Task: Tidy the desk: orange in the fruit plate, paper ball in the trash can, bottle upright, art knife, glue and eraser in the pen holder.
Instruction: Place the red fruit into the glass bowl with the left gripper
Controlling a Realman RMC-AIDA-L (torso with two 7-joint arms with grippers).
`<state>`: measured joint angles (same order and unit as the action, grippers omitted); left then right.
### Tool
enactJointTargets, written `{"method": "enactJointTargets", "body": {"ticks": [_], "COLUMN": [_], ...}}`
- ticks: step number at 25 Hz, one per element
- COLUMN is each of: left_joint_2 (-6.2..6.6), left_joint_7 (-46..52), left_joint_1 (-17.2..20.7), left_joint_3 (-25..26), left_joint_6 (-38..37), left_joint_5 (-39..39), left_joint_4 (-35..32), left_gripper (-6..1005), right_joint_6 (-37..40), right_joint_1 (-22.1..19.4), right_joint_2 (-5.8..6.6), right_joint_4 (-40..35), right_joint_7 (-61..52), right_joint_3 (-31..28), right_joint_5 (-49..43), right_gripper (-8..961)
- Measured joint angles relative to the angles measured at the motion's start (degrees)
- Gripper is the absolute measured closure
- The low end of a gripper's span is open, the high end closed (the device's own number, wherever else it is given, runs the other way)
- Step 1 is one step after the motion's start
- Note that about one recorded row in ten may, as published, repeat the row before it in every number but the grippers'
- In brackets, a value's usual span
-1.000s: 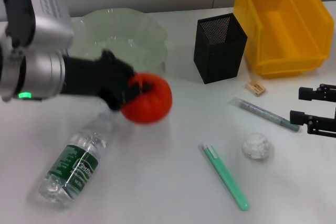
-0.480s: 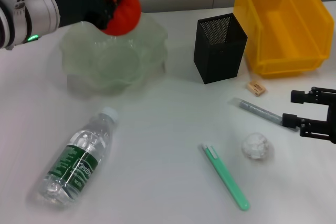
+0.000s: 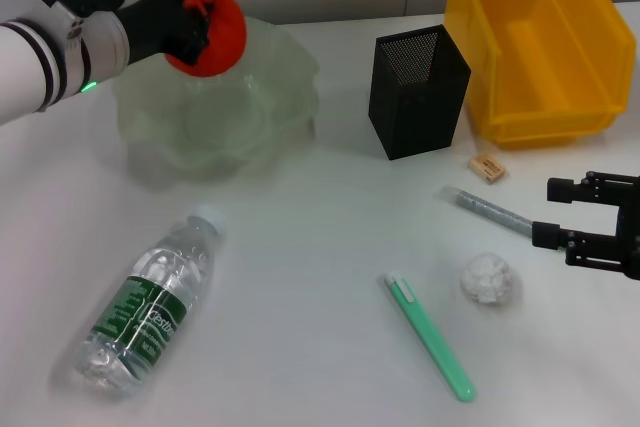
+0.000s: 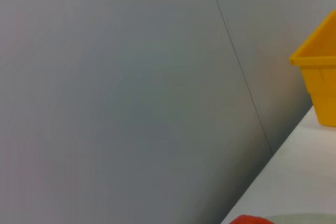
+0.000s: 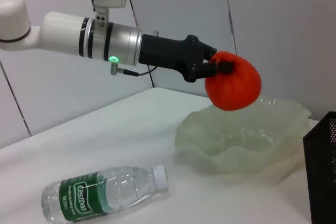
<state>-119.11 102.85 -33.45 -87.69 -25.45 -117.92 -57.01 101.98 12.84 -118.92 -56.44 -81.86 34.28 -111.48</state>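
1. The left arm is stretched in from the left, and its left gripper [image 3: 200, 29] is clamped on the orange [image 3: 208, 32], which is held in the air above the far left part of the fruit plate [image 3: 270, 117]
2. The right gripper [image 3: 590, 219] is held low over the table [image 3: 300, 287] at the right edge, its fingers spread apart with nothing between them, near the paper ball [image 3: 489, 278] and the tip of a grey pen [image 3: 500, 213]
3. The orange is seen as a round red-orange fruit, clear of the translucent pale-green plate with its wavy rim
4. The bottle [image 3: 145, 307] is lying on its side at the front left; a green label with white lettering is seen on it, but the word cannot be made out with certainty
5. The eraser [image 3: 487, 167] is lying just in front of the trash can [image 3: 540, 37], beside the pen holder [image 3: 418, 92]; a green art knife [image 3: 430, 335] is lying at the front
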Motion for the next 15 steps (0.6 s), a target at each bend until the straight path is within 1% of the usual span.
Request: {"method": "enactJointTargets", "body": {"ticks": [8,11,15], "left_joint_2": [0.01,0.01,0.02], "left_joint_7": [1.03,1.04,1.01], "left_joint_1": [-0.23,-0.31,-0.21], "left_joint_3": [-0.14,-0.27,-0.30], "left_joint_6": [-0.22,-0.54,-0.35], "left_joint_5": [0.02,-0.12,-0.04], "left_joint_4": [1.46,1.97,2.46], "left_gripper": [881,699,548], "right_joint_6": [-0.03,0.19,0.55], "right_joint_1": [-0.02,-0.05,-0.26], "right_joint_2": [-0.03,-0.06,-0.08], "right_joint_4": [0.15,0.21,0.45], "right_joint_7": [0.09,0.14,0.14], "right_joint_3": [0.06,0.08,0.09], "right_joint_5": [-0.06,-0.06,-0.06], "right_gripper": [294,294,294]}}
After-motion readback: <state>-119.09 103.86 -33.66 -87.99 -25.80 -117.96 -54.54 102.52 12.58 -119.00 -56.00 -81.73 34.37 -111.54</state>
